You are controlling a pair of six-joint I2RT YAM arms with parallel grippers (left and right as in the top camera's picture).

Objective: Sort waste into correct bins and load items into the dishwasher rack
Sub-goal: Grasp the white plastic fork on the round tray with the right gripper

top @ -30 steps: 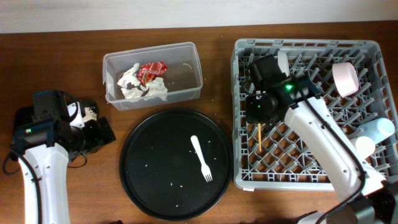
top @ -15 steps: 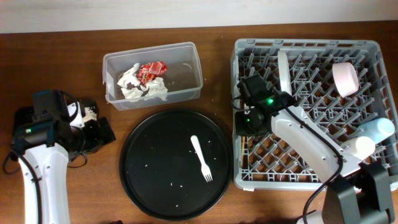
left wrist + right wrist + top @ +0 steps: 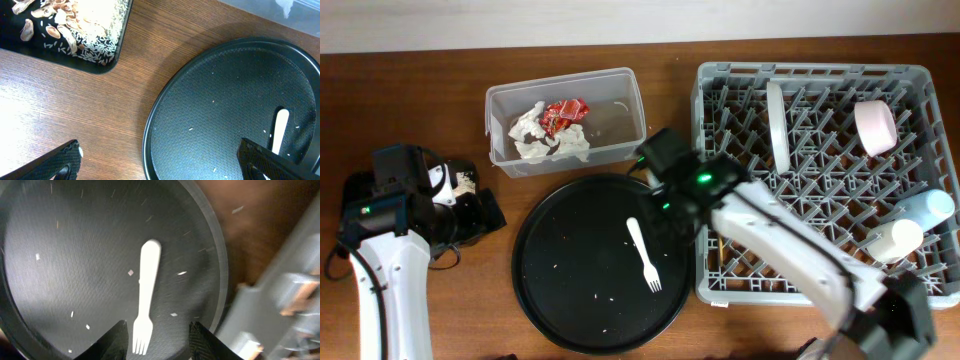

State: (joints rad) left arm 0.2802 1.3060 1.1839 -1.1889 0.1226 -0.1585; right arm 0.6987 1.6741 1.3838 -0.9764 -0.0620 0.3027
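Note:
The white fork (image 3: 645,255) lies on the large round black tray (image 3: 570,290); the right wrist view shows it (image 3: 145,295) just ahead of and between my fingers. My right gripper (image 3: 157,342) is open and empty above the tray's right part (image 3: 663,190). The grey dishwasher rack (image 3: 920,85) holds an upright white plate (image 3: 778,125), a pink bowl (image 3: 875,127), a pale blue cup (image 3: 926,208), a white cup (image 3: 898,237) and a chopstick (image 3: 718,243). The clear tub (image 3: 620,125) holds white tissue (image 3: 550,142) and a red wrapper (image 3: 563,112). My left gripper (image 3: 165,167) is open and empty.
A shallow black rectangular tray (image 3: 112,62) with nut shells (image 3: 55,22) and pale crumbs sits at the far left, mostly under my left arm (image 3: 395,215) in the overhead view. Small pale crumbs dot the round tray (image 3: 210,115). The rack's left wall stands beside my right arm.
My right arm has swung left out of the rack to above the round tray and the fork. The chopstick stays in the rack. The left arm has not moved.

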